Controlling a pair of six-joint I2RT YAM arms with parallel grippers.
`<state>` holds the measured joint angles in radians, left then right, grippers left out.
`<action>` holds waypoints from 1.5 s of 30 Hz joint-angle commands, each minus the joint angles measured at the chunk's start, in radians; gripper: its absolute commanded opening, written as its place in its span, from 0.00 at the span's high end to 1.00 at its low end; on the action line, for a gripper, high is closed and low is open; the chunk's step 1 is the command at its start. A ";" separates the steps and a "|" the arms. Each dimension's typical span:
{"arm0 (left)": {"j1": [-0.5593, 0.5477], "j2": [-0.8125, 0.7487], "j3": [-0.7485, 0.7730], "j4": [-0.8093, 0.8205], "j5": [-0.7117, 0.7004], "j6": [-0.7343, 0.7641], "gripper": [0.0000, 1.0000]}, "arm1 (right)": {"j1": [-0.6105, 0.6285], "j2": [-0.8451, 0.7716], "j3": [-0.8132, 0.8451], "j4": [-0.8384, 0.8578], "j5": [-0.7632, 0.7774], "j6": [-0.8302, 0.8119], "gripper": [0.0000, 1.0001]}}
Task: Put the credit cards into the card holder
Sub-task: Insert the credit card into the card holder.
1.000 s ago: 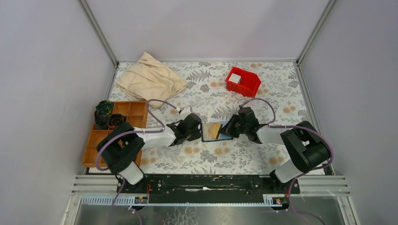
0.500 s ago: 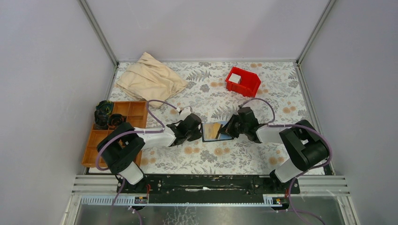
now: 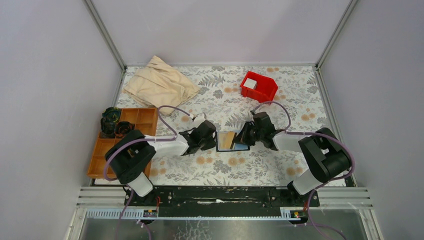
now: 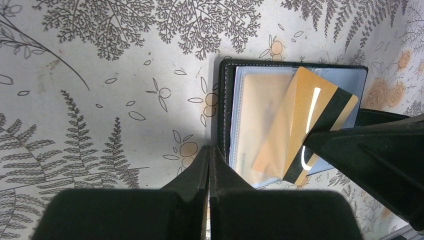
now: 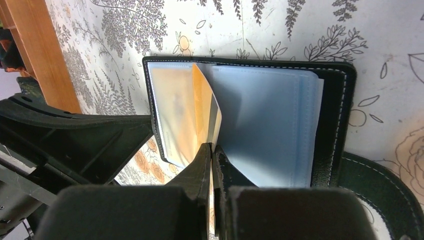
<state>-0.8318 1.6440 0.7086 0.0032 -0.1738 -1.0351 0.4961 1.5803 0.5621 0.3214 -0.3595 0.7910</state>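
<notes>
Seating one tan, black-striped plastic credit card, pinched in my right gripper, into open black leather-like card holder, centre of floral table; left gripper pressed together at its left edge (feed askew to sleeve mouth).

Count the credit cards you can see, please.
2: a tan card pinched by the right gripper at the open card holder, and a second card inside its clear sleeve. Others may be hidden.
</notes>
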 commanded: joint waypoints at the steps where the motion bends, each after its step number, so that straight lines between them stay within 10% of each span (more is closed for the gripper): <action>1: -0.033 0.148 -0.069 -0.267 0.075 0.041 1.00 | 0.015 -0.016 -0.029 -0.196 -0.039 -0.086 1.00; 45: -0.033 0.215 -0.048 -0.223 0.079 0.035 1.00 | -0.051 0.022 -0.006 -0.381 -0.169 -0.220 1.00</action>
<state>-0.8406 1.7073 0.7563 0.0498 -0.1539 -1.0348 0.4339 1.5440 0.5701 0.1093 -0.5156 0.6334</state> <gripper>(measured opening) 0.009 0.017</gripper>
